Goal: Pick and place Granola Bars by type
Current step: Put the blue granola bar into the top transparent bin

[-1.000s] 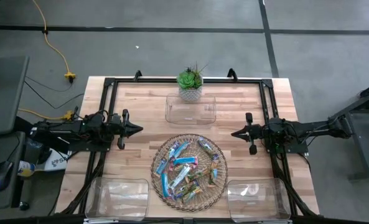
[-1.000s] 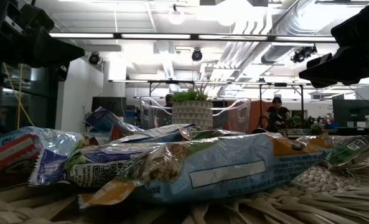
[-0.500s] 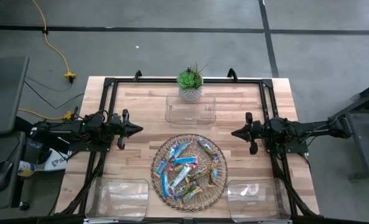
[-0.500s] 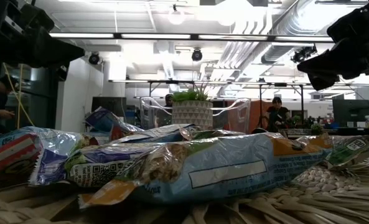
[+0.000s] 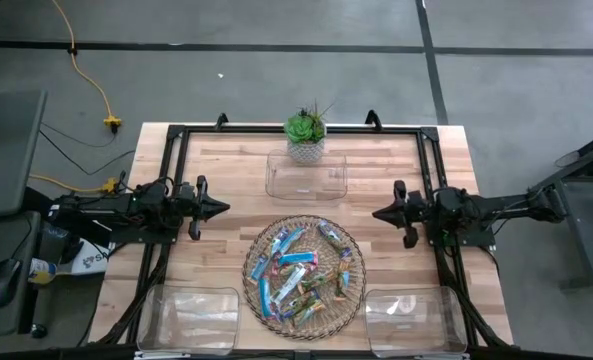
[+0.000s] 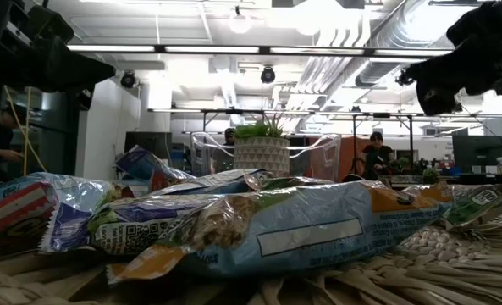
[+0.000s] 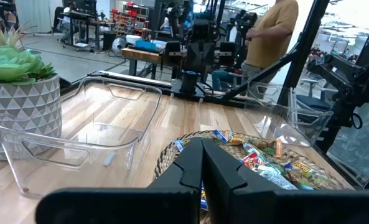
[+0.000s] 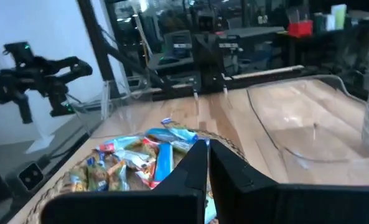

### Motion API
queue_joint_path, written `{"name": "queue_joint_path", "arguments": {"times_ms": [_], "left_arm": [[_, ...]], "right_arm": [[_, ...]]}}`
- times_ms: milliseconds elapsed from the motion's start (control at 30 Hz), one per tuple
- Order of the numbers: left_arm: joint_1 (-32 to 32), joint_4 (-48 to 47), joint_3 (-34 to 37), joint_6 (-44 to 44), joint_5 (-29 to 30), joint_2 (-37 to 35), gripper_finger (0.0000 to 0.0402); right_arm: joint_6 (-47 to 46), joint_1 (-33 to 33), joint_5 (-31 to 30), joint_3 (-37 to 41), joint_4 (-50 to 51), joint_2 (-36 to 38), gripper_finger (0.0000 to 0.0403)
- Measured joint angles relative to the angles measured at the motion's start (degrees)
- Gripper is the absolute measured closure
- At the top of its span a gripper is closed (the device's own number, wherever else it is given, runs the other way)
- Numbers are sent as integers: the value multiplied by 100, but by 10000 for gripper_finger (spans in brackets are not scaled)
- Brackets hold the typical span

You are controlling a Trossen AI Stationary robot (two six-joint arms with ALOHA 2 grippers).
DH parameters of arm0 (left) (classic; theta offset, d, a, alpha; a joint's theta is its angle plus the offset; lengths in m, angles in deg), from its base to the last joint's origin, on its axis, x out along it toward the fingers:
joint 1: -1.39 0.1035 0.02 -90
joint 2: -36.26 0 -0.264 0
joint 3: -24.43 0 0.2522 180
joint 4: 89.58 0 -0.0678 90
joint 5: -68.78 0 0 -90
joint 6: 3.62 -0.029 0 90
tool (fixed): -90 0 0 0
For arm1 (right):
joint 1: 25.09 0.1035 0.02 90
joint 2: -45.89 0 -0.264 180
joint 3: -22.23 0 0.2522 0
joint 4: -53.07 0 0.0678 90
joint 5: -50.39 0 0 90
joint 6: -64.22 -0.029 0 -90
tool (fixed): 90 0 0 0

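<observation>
Basically, the Granola Bars [image 5: 302, 272] lie heaped in a round wicker tray [image 5: 348, 296] at the near-centre of the wooden tabletop [image 5: 236, 170], none held. Wrappers are blue, tan-green and silvery; in the low view one big blue-and-tan bar [image 6: 301, 229] fills the foreground.

The left gripper [image 5: 222, 208] hangs over the tabletop's left side, well apart from the tray, pointing toward the middle. Its fingers [image 7: 190, 171] are pressed together w/ nothing between them.

The right gripper [image 5: 377, 214] hangs over the right side, also pointing inward, near the tray's far-right rim but not touching. Its fingers [image 8: 196, 168] are closed tight on nothing.

Three clear plastic bins: one at far centre [image 5: 306, 174], just near of a potted succulent [image 5: 305, 132]; one at the near-left corner [image 5: 188, 318]; one at the near-right corner [image 5: 414, 320].

A person in a mustard top [image 7: 270, 31] stands beyond the tabletop in the left wrist view.
</observation>
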State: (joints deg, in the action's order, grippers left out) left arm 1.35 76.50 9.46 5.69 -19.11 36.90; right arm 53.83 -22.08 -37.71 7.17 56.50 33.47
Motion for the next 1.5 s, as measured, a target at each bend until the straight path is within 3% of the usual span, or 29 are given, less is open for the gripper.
{"name": "queue_joint_path", "arguments": {"times_ms": [133,300,467,600,1000,1300,1500], "left_arm": [[0,2,1,1,0,1,401],[2,2,2,2,0,0,401],[1,2,1,1,0,2,401],[1,2,0,0,0,1,401],[0,2,2,0,0,0,401],[2,2,0,1,0,1,401],[1,2,1,0,0,1,401]], "right_arm": [[318,2,-59,-548,230,-31,402],[796,0,-660,-1817,1345,-475,402],[524,0,-1407,-3376,2825,-1420,402],[136,0,-1650,-4555,3823,-2323,402],[-483,0,-1457,-7238,5703,-4570,402],[-502,0,-1414,-9200,7225,-5766,402],[-1035,0,-1547,-10163,8055,-6410,402]]}}
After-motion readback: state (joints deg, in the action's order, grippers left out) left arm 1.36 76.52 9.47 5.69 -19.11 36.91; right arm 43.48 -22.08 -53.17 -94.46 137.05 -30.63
